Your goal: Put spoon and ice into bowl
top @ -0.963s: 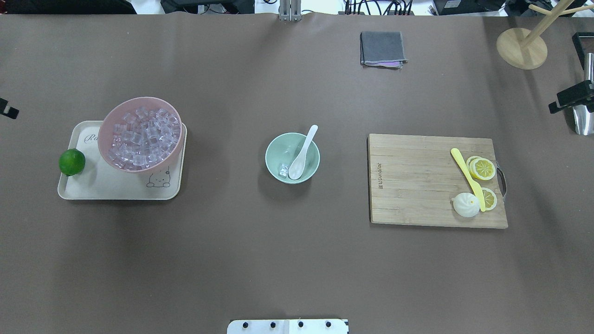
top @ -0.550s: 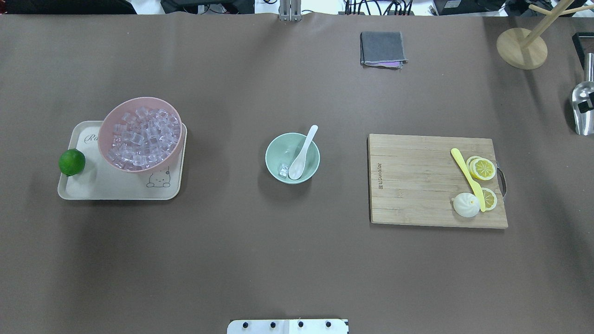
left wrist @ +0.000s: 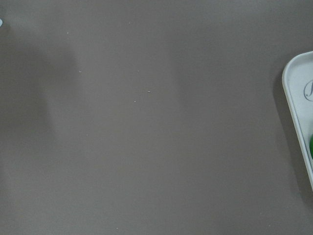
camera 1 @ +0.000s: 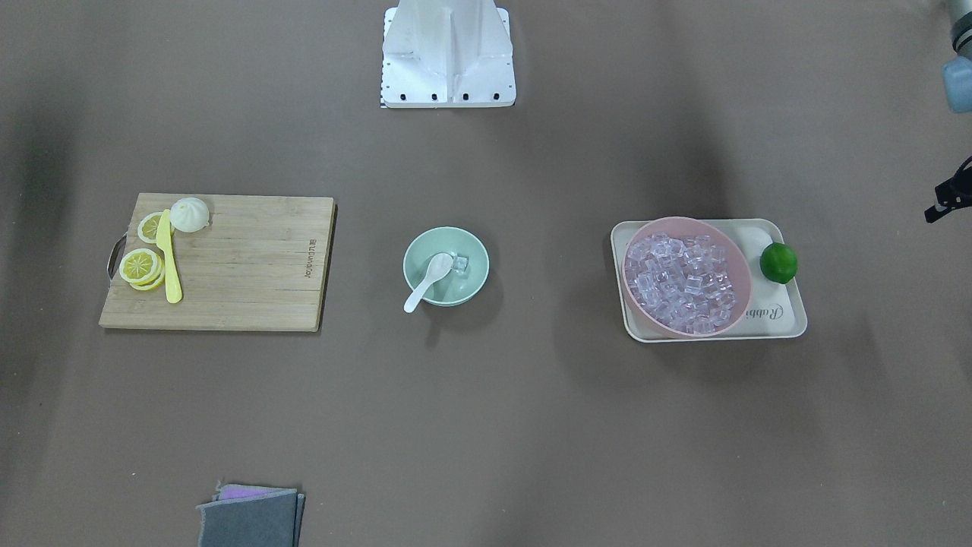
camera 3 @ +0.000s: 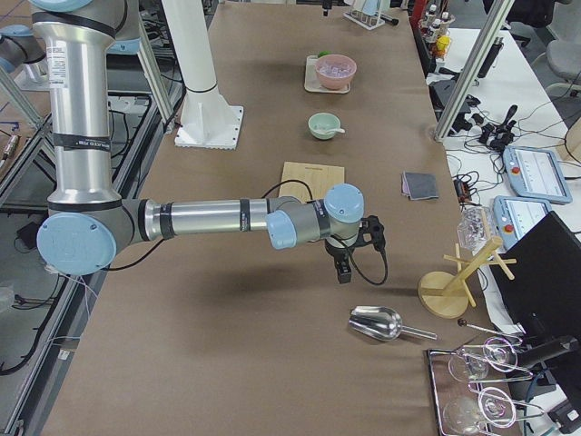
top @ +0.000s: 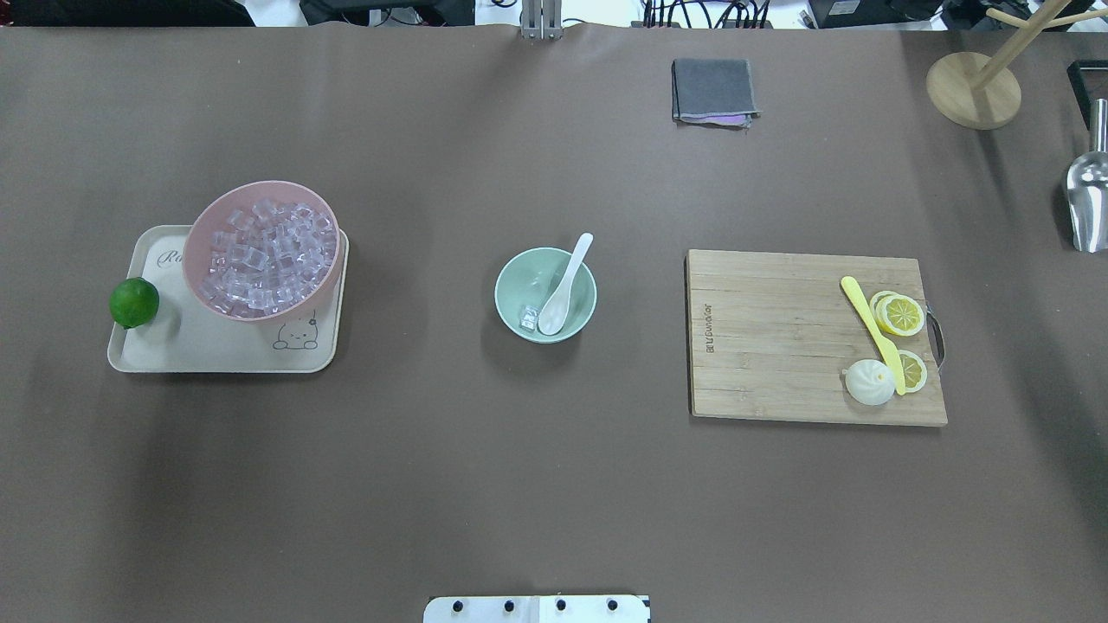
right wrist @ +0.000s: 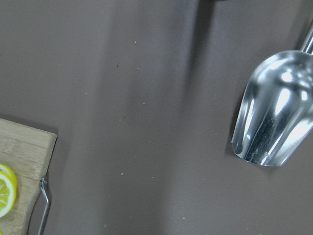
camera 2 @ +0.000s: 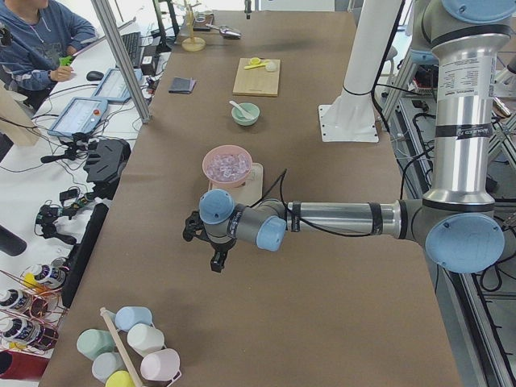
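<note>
The mint-green bowl (top: pixel 512 279) stands mid-table and also shows in the front view (camera 1: pixel 472 254). The white spoon (top: pixel 564 285) lies in it, scoop down and handle over the far rim; it also shows in the front view (camera 1: pixel 425 285). An ice cube (top: pixel 528 317) lies in the bowl beside the scoop. The ice heap (top: pixel 264 255) fills the pink bowl (top: pixel 201 234). My left gripper (camera 2: pixel 211 246) hangs past the tray's left end. My right gripper (camera 3: pixel 349 263) hangs between board and scoop. I cannot tell whether either is open or shut.
The pink bowl and a lime (top: pixel 134 302) sit on a cream tray (top: pixel 216 355). A cutting board (top: pixel 779 337) holds a yellow knife (top: pixel 870 329), lemon slices and a bun. A grey cloth (top: pixel 712 89), a metal scoop (top: pixel 1089 199) and a wooden stand (top: pixel 974 89) lie far right.
Both grippers have drawn outward and left the overhead view, the left past the left edge, the right past the right edge. The metal scoop now shows uncovered. Bowl, spoon and ice have not moved.
</note>
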Available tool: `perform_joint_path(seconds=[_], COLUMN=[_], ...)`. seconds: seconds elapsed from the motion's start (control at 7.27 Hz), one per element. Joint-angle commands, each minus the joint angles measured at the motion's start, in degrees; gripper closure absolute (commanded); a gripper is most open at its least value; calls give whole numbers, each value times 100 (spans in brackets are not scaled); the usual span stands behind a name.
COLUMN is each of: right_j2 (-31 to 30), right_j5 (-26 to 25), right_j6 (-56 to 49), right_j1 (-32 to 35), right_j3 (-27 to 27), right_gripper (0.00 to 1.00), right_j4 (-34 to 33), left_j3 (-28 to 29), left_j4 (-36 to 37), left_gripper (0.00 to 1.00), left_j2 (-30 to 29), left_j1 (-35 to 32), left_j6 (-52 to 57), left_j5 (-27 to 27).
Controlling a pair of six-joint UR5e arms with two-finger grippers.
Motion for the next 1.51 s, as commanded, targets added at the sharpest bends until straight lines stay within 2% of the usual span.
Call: perform_joint_path(seconds=[0.0,0.28,0.69,1.38], right_j2=[6,-20,6,-55], right_j5=[-44,-70,123,62], right_j6=[-93,-111,-32,-84], right_j1=[105,150,221,264], right_j3=[-146,-181,-155,-103], right_gripper=[0,0,0,0], right_j4=[12,47,12,65], left_j3=[-830,-510,-438,-227], left_j4=[1238,1225,1225,1199], left_gripper=[2,2,2,2], left_j2=[54,46,-24,-77], left_j1=[-5,13,-5,-31], left_j6=[30,39,-5,39], left_j5=[-41,118,108,117])
